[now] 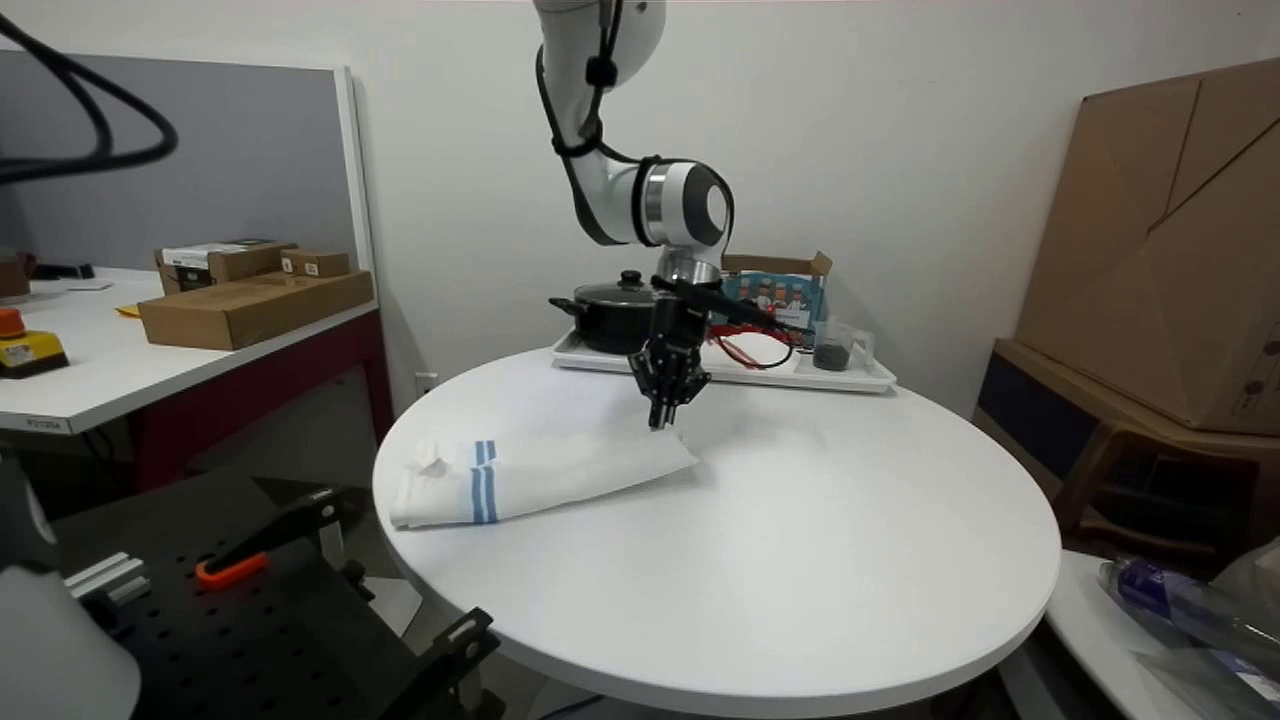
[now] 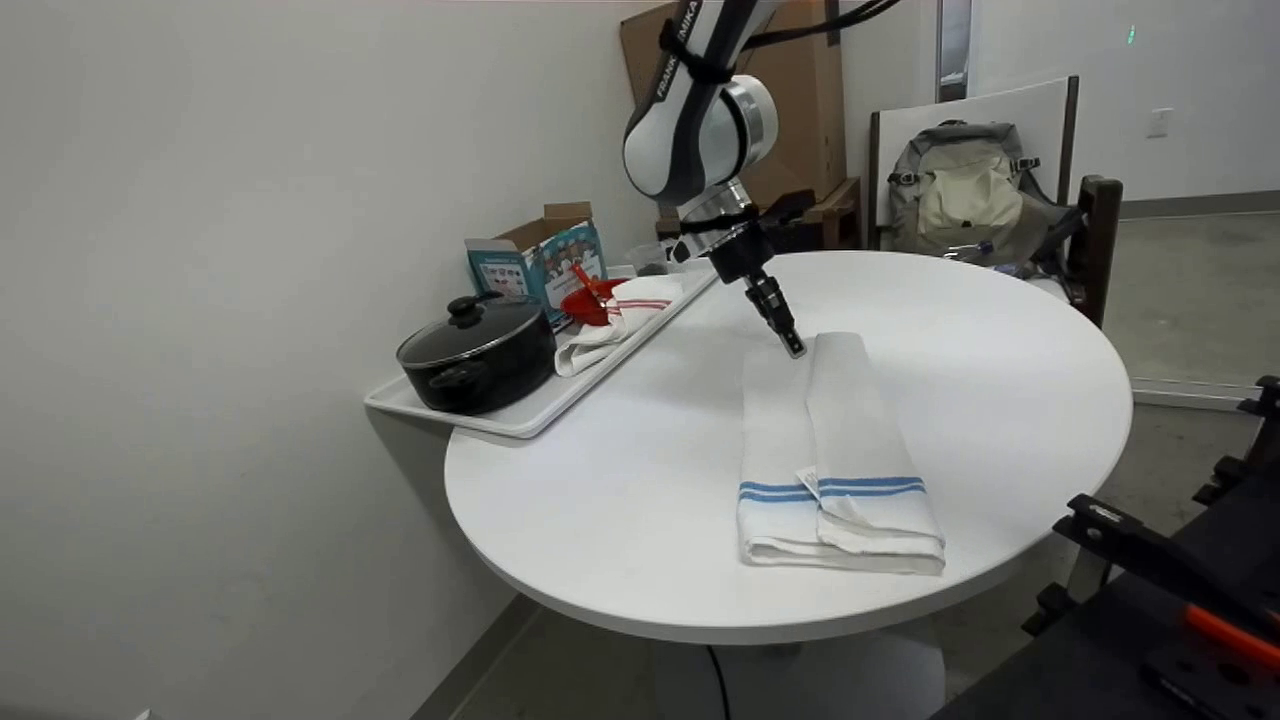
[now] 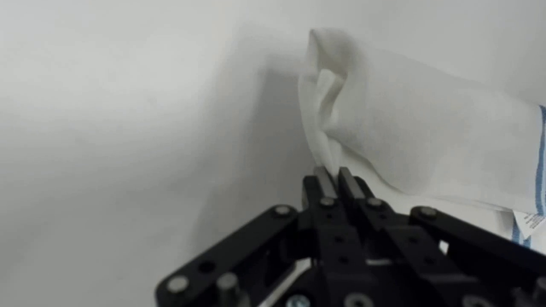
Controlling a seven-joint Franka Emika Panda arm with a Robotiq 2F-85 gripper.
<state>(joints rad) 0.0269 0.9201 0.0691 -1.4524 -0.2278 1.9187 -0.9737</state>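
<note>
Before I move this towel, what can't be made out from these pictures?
Wrist view: how many layers of the towel the pincer grips, hidden by its fingers.
Wrist view: the print on the tag, too small and blurred.
Wrist view: the towel beyond its blue stripes, cut off by the right edge.
Both exterior views: the inside of the pot, covered by its lid.

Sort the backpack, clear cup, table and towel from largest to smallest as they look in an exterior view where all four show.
1. table
2. towel
3. backpack
4. clear cup

Apparent size only: the towel lies nearer the camera than the backpack.
</note>
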